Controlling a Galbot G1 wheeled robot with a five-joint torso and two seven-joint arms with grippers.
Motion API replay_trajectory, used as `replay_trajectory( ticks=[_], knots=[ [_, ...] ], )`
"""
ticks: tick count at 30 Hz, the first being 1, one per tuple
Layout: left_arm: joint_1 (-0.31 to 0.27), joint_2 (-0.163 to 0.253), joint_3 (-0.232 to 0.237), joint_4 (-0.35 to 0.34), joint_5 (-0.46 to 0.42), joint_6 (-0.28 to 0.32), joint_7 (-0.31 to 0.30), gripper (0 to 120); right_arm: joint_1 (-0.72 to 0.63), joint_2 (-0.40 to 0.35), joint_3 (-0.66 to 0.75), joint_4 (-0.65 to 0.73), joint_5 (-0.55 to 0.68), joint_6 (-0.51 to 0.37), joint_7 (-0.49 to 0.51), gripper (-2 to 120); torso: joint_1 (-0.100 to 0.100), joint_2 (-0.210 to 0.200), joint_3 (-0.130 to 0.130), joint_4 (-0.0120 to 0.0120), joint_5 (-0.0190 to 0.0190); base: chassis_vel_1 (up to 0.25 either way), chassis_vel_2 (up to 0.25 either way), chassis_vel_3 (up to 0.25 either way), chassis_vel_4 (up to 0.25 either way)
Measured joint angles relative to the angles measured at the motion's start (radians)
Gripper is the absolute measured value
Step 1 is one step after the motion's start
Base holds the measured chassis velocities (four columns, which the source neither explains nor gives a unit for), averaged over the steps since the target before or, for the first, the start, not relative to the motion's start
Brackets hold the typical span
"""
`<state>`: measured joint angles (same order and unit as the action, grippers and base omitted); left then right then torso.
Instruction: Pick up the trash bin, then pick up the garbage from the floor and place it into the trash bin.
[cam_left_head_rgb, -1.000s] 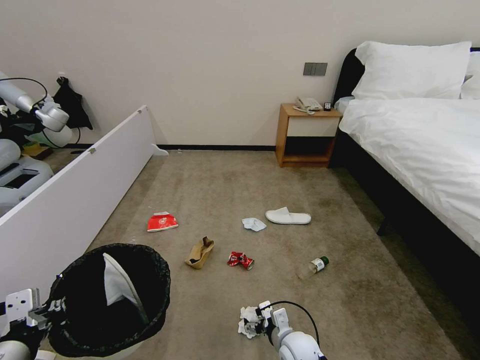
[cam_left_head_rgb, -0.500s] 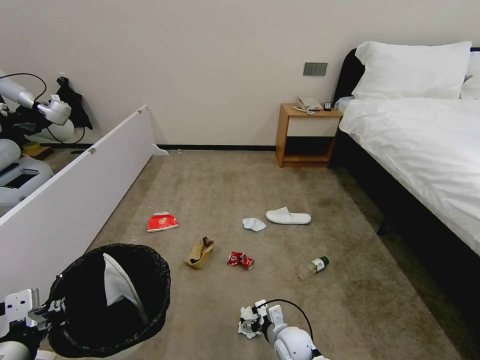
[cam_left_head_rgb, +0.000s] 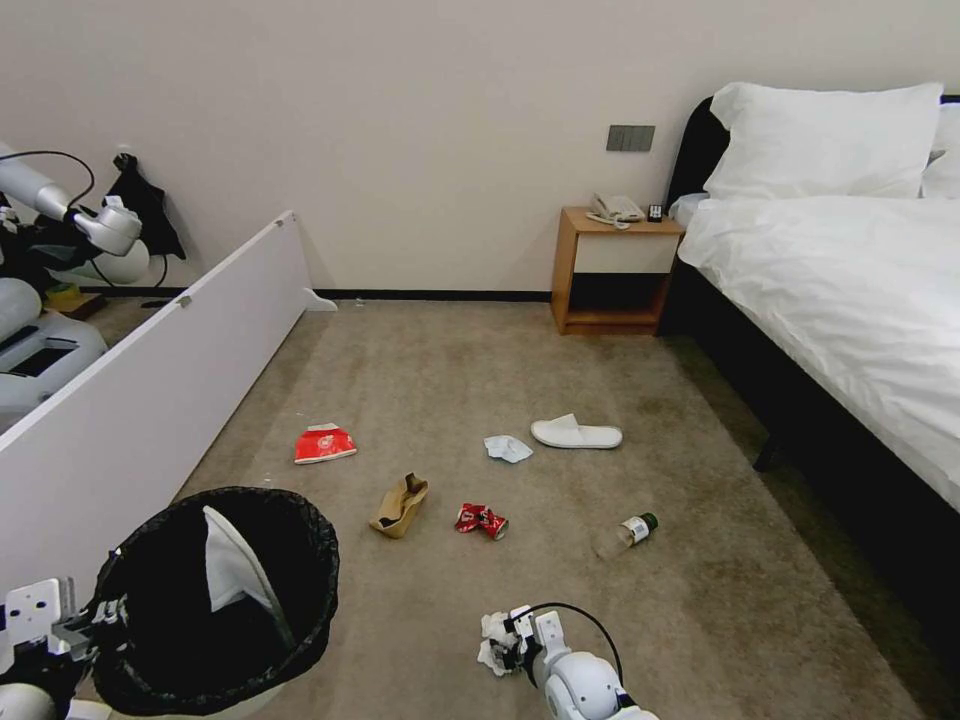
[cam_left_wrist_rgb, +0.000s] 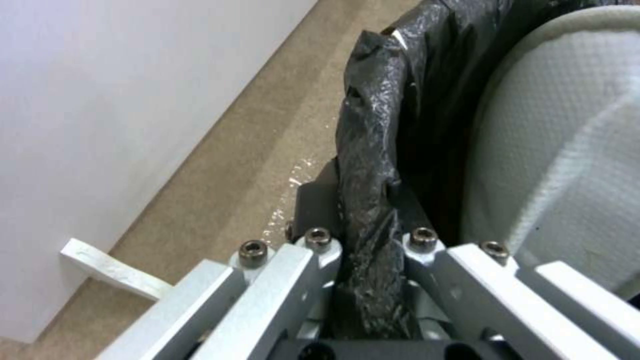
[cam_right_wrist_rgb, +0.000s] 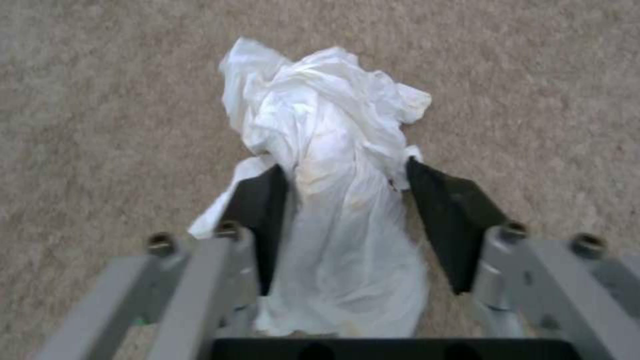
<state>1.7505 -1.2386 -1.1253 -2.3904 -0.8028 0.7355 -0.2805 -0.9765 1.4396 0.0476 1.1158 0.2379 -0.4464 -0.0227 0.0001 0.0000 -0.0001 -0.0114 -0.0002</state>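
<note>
**Bin in my left claw, tissue between the right claw's fingers**

My left claw (cam_left_wrist_rgb: 363, 250) is pinched on the bag-lined rim of the trash bin (cam_left_head_rgb: 215, 595), low at my left in the head view. One bin, black bag (cam_left_wrist_rgb: 373, 150) folded over its edge. Inside it: one white slipper (cam_left_head_rgb: 235, 570), leaning against the wall.

My right claw (cam_right_wrist_rgb: 347, 220) is down at the floor (cam_left_head_rgb: 450, 370), fingers (cam_right_wrist_rgb: 443, 220) spread to either side of one crumpled white tissue (cam_right_wrist_rgb: 327, 150). They touch its sides; I cannot tell whether they grip it.

Loose on the carpet, counted:
- one red-white packet (cam_left_head_rgb: 324, 443), nearest the white panel (cam_left_head_rgb: 140, 410)
- one crumpled brown paper bag (cam_left_head_rgb: 400, 505)
- one crushed red can (cam_left_head_rgb: 481, 520), just beside the bag
- one small dark-capped bottle (cam_left_head_rgb: 628, 530), lying on its side
- one pale-blue tissue (cam_left_head_rgb: 508, 448)
- one more white slipper (cam_left_head_rgb: 576, 432), just beside that tissue

Farther out: one nightstand (cam_left_head_rgb: 612, 270) against the wall, one bed (cam_left_head_rgb: 850, 300) at my right.
</note>
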Motion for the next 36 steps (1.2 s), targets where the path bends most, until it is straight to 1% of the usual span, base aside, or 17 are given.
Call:
replay_trajectory(
  ticks=[2, 4, 6, 7, 8, 11, 12, 17, 24, 26, 27, 29, 30, 32, 33, 35, 36],
  knots=[
    [0.0, 0.0, 0.0, 0.0, 0.0, 0.0, 0.0, 4, 0.001, 0.001, 0.0, -0.001, 0.0, 0.0, 0.0, 39, 0.0, 0.0, 0.0, 0.0002, 0.0, 0.0, 0.0, 0.0, 0.0],
    [0.001, 0.001, -0.001, 0.0, -0.001, 0.0, 0.0, 4, 0.002, 0.002, 0.0, -0.005, 0.001, -0.001, 0.0, 26, 0.0, 0.0, 0.0, 0.0004, 0.0001, 0.0, 0.0, 0.0, 0.0],
    [0.001, 0.002, -0.001, 0.0, -0.002, 0.0, 0.0, 4, 0.002, 0.002, 0.0, -0.005, 0.001, -0.001, 0.0, 23, 0.0, 0.0, 0.0, 0.0004, 0.0001, 0.0, 0.0, 0.0, 0.0],
    [0.001, 0.003, -0.003, 0.0, -0.002, 0.0, 0.001, 4, 0.002, 0.001, -0.002, -0.004, 0.001, -0.001, 0.0, 15, 0.0, 0.0, 0.0, 0.0004, 0.0003, 0.0, 0.0, 0.0, 0.0],
    [0.001, 0.003, -0.003, 0.0, -0.002, 0.0, 0.001, 4, 0.002, 0.001, -0.002, -0.004, 0.001, -0.001, 0.0, 15, 0.0, 0.0, 0.0, 0.0004, 0.0003, 0.0, 0.0, 0.0, 0.0],
    [0.001, 0.004, -0.004, 0.0, -0.004, 0.0, 0.001, 4, 0.001, 0.0, -0.002, -0.001, 0.002, -0.002, 0.0, 7, 0.0, 0.0, 0.0, 0.0004, 0.0003, 0.0, 0.0, 0.0, 0.0],
    [0.001, 0.005, -0.004, 0.001, -0.005, 0.0, 0.001, 4, 0.001, -0.001, -0.003, 0.003, 0.002, -0.002, 0.0, 0, 0.0, 0.0, 0.0, 0.0004, 0.0003, 0.0, 0.0, 0.0, 0.0],
    [-0.002, 0.007, -0.001, 0.002, -0.005, 0.0, 0.001, 4, -0.005, -0.007, -0.004, 0.031, 0.004, -0.001, 0.001, 0, 0.0, 0.0, 0.0, 0.0003, 0.0003, 0.0, 0.0, 0.0, 0.0],
    [-0.014, 0.017, 0.021, 0.012, -0.01, 0.0, 0.0, 4, -0.044, -0.036, 0.031, 0.191, 0.012, 0.041, 0.017, 0, 0.0, 0.0, 0.0, 0.0, 0.0003, 0.0, 0.0, 0.0, 0.0],
    [-0.021, 0.022, 0.042, 0.018, -0.011, 0.0, -0.003, 4, -0.069, -0.05, 0.066, 0.292, 0.032, 0.097, 0.019, 0, 0.0, 0.0, 0.0, 0.0, 0.0003, 0.0, 0.0, 0.0, 0.0],
    [-0.021, 0.022, 0.042, 0.018, -0.011, 0.0, -0.003, 4, -0.069, -0.05, 0.066, 0.292, 0.032, 0.097, 0.019, 0, 0.0, 0.0, 0.0, 0.0, 0.0003, 0.0, 0.0, 0.0, 0.0],
    [-0.021, 0.024, 0.067, 0.029, 0.0, 0.0, -0.004, 4, -0.088, -0.07, 0.087, 0.407, 0.121, 0.137, 0.003, 0, 0.0, 0.0, 0.0, 0.0, 0.0002, 0.0, 0.0, 0.0, 0.0],
    [-0.021, 0.024, 0.067, 0.029, 0.0, 0.0, -0.004, 4, -0.088, -0.07, 0.087, 0.407, 0.121, 0.137, 0.003, 0, 0.0, 0.0, 0.0, 0.0, 0.0002, 0.0, 0.0, 0.0, 0.0],
    [-0.019, 0.028, 0.094, 0.038, 0.011, 0.0, -0.004, 4, -0.093, -0.089, 0.099, 0.535, 0.199, 0.171, -0.013, 0, 0.0, 0.0, 0.0, 0.0003, 0.0002, 0.0, 0.0, 0.0, 0.0],
    [-0.019, 0.028, 0.094, 0.038, 0.011, 0.0, -0.004, 4, -0.093, -0.089, 0.099, 0.535, 0.199, 0.171, -0.013, 0, 0.0, 0.0, 0.0, 0.0003, 0.0002, 0.0, 0.0, 0.0, 0.0],
    [-0.02, 0.038, 0.116, 0.041, 0.014, 0.0, -0.003, 4, -0.085, -0.11, 0.096, 0.66, 0.272, 0.192, -0.021, 0, 0.0, 0.0, 0.0, 0.0004, 0.0002, 0.0, 0.0, 0.0, 0.0],
    [-0.02, 0.038, 0.116, 0.041, 0.014, 0.0, -0.003, 4, -0.085, -0.11, 0.096, 0.66, 0.272, 0.192, -0.021, 0, 0.0, 0.0, 0.0, 0.0004, 0.0002, 0.0, 0.0, 0.0, 0.0]
  ],
)
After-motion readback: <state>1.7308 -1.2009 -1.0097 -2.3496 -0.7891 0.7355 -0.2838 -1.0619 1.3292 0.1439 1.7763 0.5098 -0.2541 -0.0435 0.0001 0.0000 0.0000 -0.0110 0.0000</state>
